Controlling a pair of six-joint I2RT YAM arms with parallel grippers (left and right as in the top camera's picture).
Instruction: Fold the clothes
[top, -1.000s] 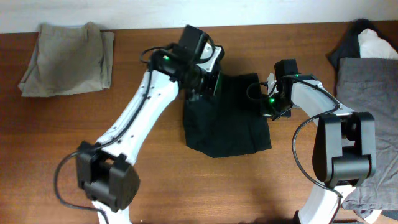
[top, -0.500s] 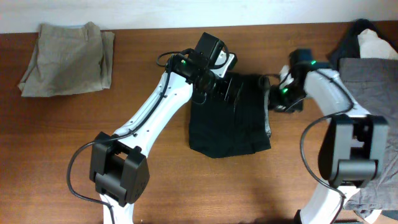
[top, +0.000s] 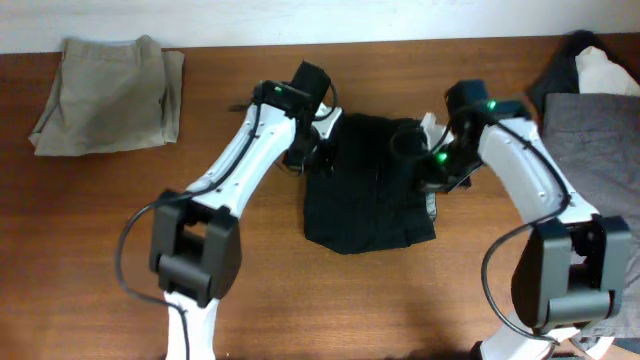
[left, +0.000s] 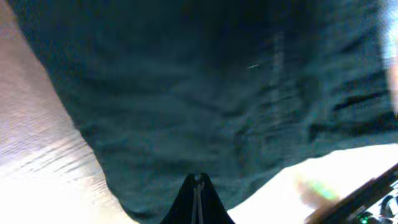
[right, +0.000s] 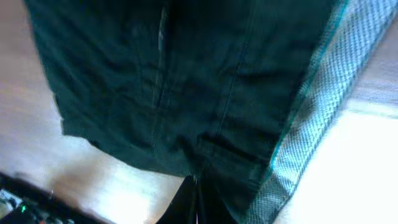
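The black shorts-like garment (top: 365, 190) lies spread on the wooden table in the overhead view. My left gripper (top: 306, 152) is at its upper left edge. In the left wrist view its jaws (left: 198, 180) are shut, tips on the hem of the dark cloth (left: 205, 87). My right gripper (top: 432, 165) is at the garment's upper right edge. In the right wrist view its jaws (right: 196, 180) are shut on the hem of the black cloth (right: 186, 74), beside a grey mesh lining strip (right: 311, 118).
A folded khaki garment (top: 108, 95) lies at the far left back. At the right edge lie a grey garment (top: 595, 160), a white one (top: 605, 72) and a dark one (top: 558, 75). Bare wooden table (top: 330, 300) shows in front.
My left gripper swung right over the black garment, then came back to its left edge. My right gripper moved out to the right and returned. The garment's left side now lies a little further right.
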